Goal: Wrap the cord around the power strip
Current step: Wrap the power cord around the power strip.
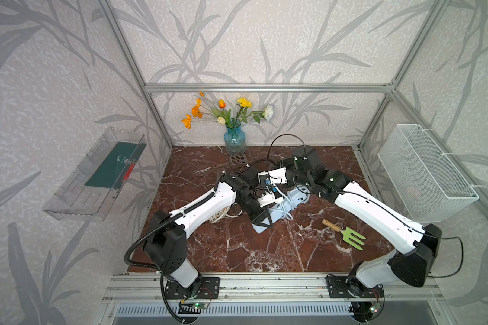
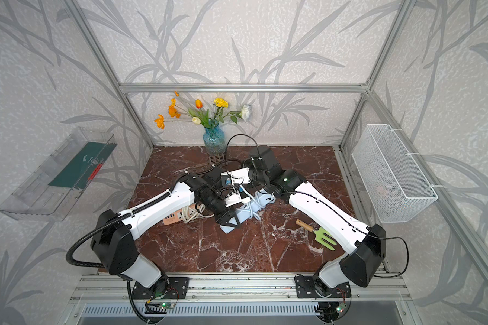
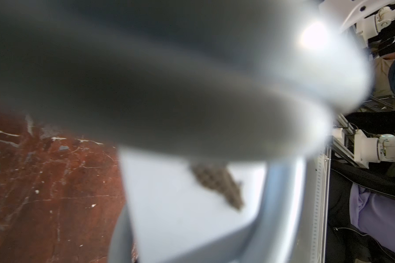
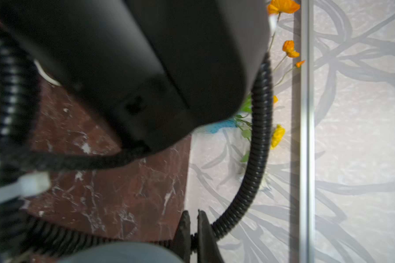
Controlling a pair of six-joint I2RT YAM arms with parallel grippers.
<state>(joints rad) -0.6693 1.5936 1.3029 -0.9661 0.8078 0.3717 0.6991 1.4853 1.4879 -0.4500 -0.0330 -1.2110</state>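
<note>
1. Pale blue power strip lies mid-table, slanting from 7 to 1 o'clock, with white cord looped round its middle.
2. Left gripper sits on the strip's 7 o'clock end; I cannot tell if it clamps. Right gripper is pinched shut, with the white cord between its tips.
3. Wire basket at 3 o'clock: contents unclear. Clear bin at 9 o'clock holds a dark green sheet. Glass vase at 12 holds flowers.
</note>
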